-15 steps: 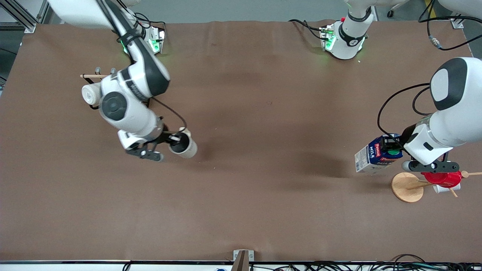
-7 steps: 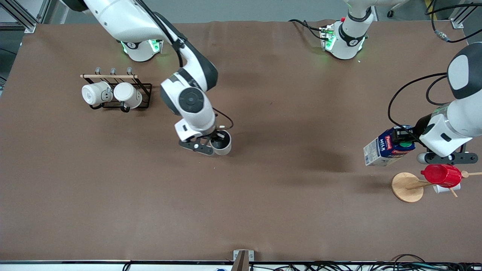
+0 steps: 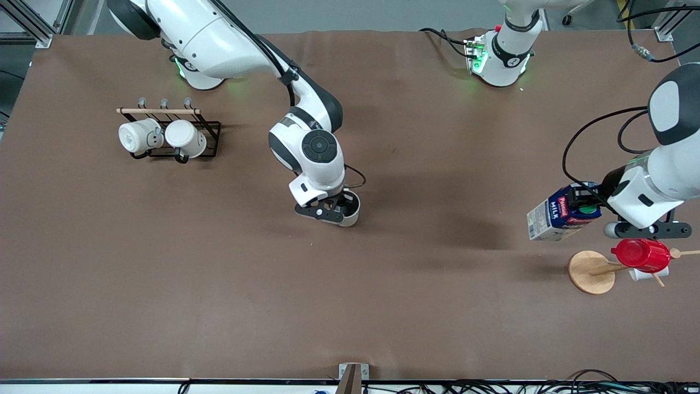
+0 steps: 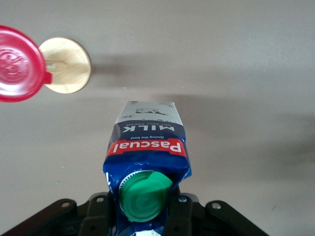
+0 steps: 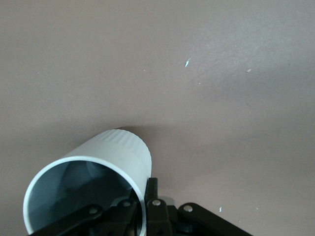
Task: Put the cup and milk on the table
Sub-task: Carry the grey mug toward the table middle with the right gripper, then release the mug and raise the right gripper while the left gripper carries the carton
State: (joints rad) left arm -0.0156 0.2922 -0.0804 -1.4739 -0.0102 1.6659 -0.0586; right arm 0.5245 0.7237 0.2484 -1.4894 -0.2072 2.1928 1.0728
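Note:
My right gripper is shut on the rim of the cup, a pale grey-beige mug with a dark inside, over the middle of the brown table. In the right wrist view the cup is pinched by its wall, one finger inside and one outside. My left gripper is shut on the top of the milk, a blue and white carton held tilted above the table at the left arm's end. In the left wrist view the milk shows its green cap between the fingers.
A black rack with two whiter mugs stands toward the right arm's end. A wooden cup tree with a round base and a red cup stands just nearer the front camera than the held milk.
My right arm has carried the cup from near the rack toward the table's middle. My left gripper has shifted the milk slightly toward the left arm's end, then held still.

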